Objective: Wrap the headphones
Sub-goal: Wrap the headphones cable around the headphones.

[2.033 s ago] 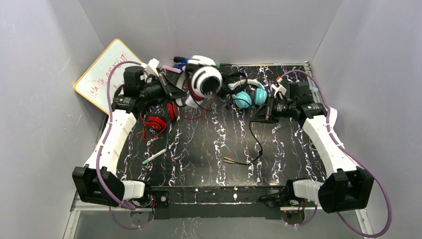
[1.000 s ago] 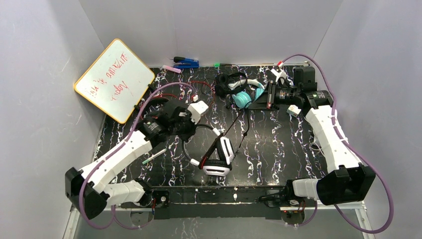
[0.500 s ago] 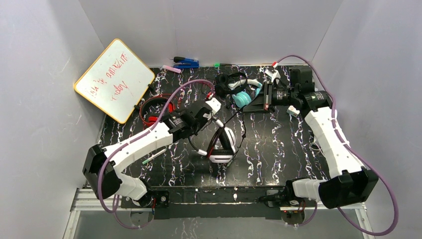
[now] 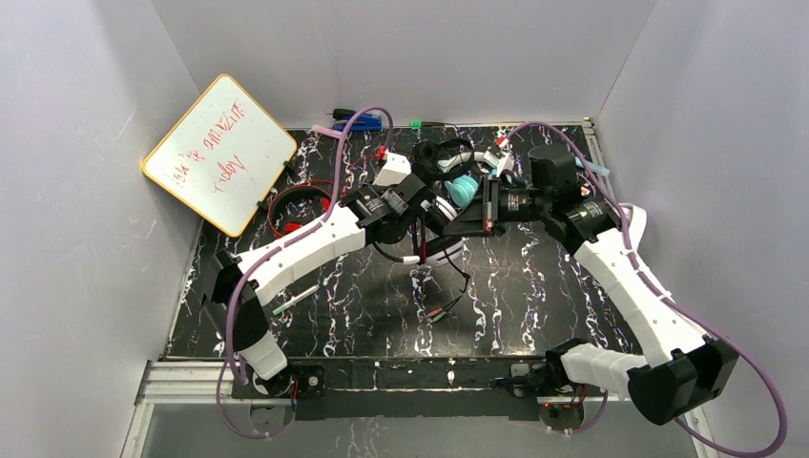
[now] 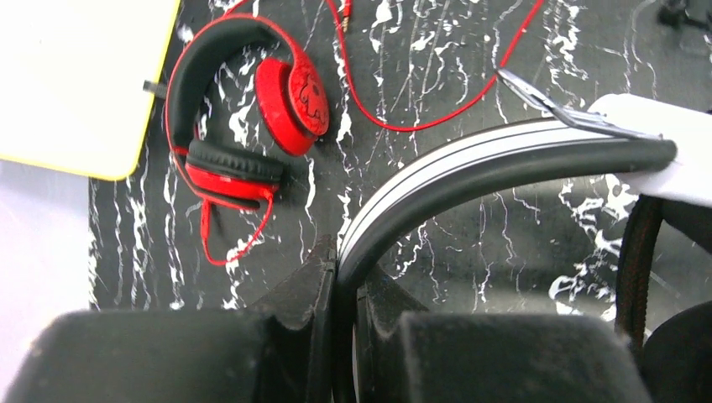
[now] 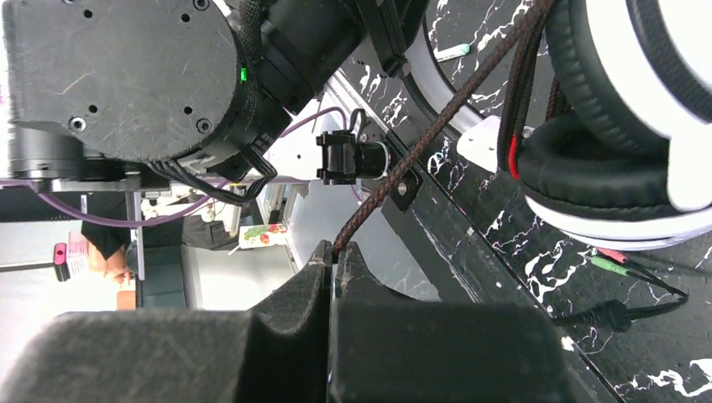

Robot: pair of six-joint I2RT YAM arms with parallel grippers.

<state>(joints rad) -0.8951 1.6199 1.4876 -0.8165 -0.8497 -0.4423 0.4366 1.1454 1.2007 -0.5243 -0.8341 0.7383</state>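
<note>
My left gripper is shut on the headband of the white-and-black headphones and holds them above the table's middle; its jaws pinch the band. My right gripper sits just to their right, shut on their braided cord, with a padded cup close by. The red headphones lie at the back left and also show in the left wrist view. The teal headphones and the small black headphones lie behind the grippers. The all-white headphones show partly at the right edge, behind my right arm.
A whiteboard leans at the back left. A pen lies front left. A blue tool lies at the back edge. The cord's plugs rest on the table at the front centre.
My left gripper lowered the white-and-black headphones over the middle. My right gripper moved left to meet them and now pinches their cord.
</note>
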